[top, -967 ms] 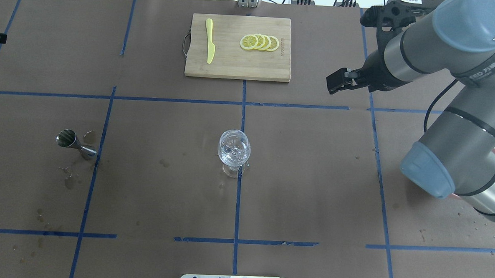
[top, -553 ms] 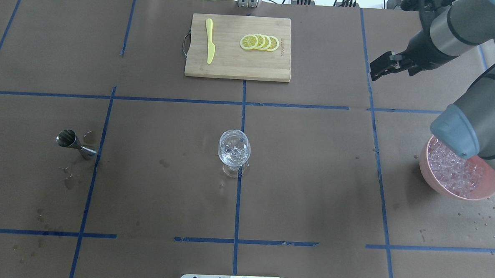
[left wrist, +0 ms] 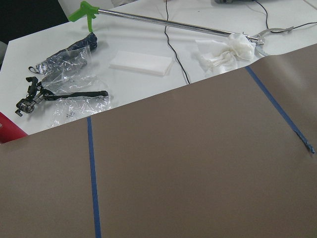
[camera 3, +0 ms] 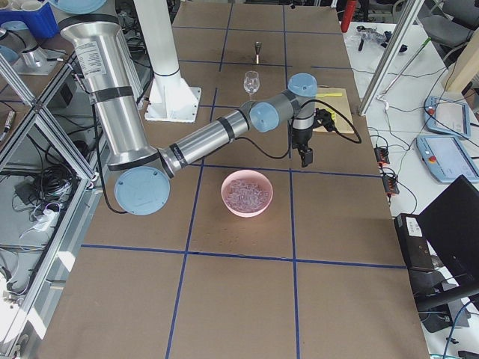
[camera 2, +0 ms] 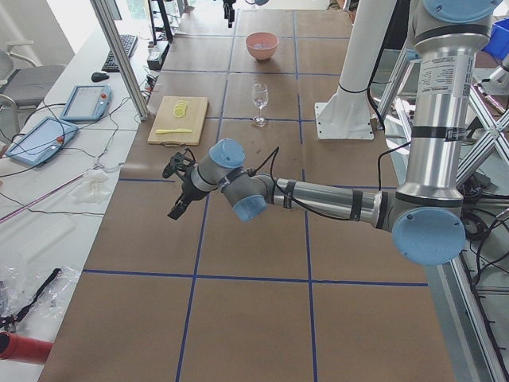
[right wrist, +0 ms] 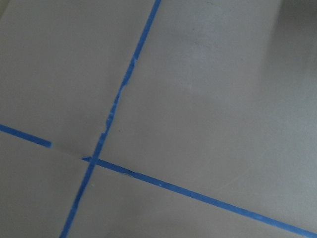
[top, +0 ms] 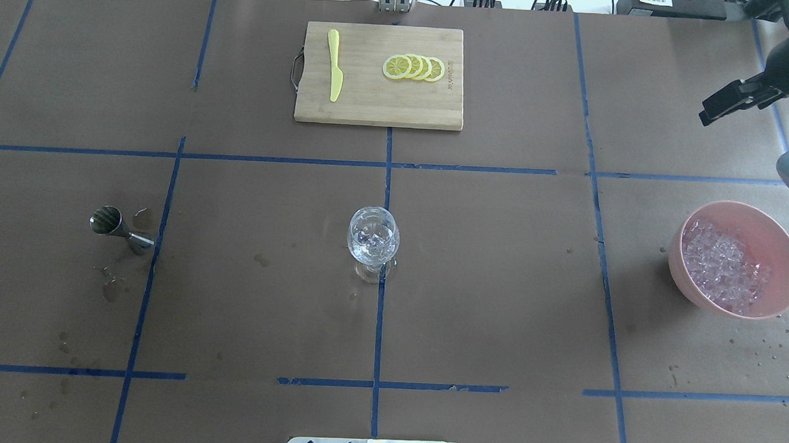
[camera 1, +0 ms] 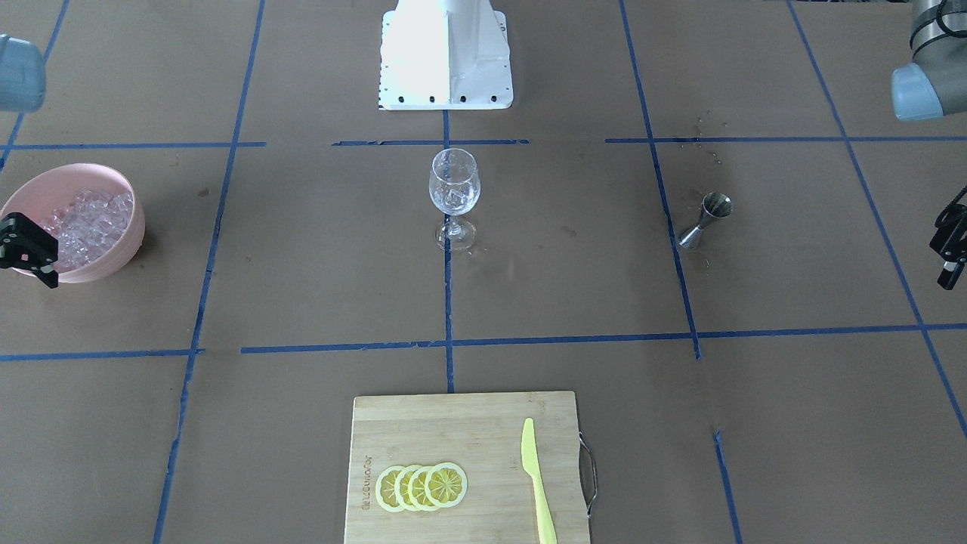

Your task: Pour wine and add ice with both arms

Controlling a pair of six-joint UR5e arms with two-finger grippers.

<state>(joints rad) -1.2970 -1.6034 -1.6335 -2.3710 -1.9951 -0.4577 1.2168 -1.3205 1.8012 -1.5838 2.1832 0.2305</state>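
A clear wine glass [top: 372, 242] [camera 1: 454, 190] stands at the table's middle with glinting ice cubes in it. A pink bowl [top: 781, 295] [camera 1: 125, 249] full of ice [top: 722, 262] [camera 1: 87, 219] sits at the right edge. A steel jigger [top: 120, 228] [camera 1: 706, 219] stands at the left. My right gripper [top: 707, 117] [camera 1: 47, 278] [camera 3: 304, 161] hangs beyond the bowl; its jaws are open and empty. My left gripper [camera 1: 944, 281] [camera 2: 173, 213] is off at the far left, cut by the front view's edge; I cannot tell its state.
A wooden cutting board [top: 379, 108] at the far middle holds lemon slices [top: 414, 68] and a yellow knife [top: 335, 66]. The white robot base [camera 1: 446, 53] stands at the near edge. Wet spots [top: 108, 289] lie near the jigger. Blue tape lines cross the brown paper.
My right arm has swung right and away from the table's middle to the far right edge, uncovering the pink bowl. The left gripper has left the overhead view.
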